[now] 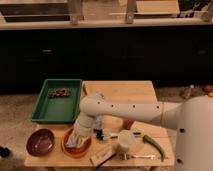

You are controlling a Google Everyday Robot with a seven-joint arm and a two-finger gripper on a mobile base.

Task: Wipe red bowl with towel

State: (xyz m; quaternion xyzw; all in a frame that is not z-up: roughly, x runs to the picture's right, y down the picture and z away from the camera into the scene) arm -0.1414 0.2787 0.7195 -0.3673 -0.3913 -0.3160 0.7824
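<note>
A red-orange bowl point(75, 149) sits at the front left of the wooden table point(125, 92). A light towel point(76, 139) hangs from my gripper down into this bowl and touches its inside. My gripper point(80, 134) is at the end of the white arm point(120, 111), just above the bowl, shut on the towel's upper part. The towel hides most of the fingers and part of the bowl's inside.
A dark maroon bowl point(41, 141) stands left of the red one. A green tray point(57, 100) with small items is behind them. A white cup point(125, 142), a green pepper point(154, 145), a wooden block point(102, 156) and a utensil point(145, 156) lie to the right.
</note>
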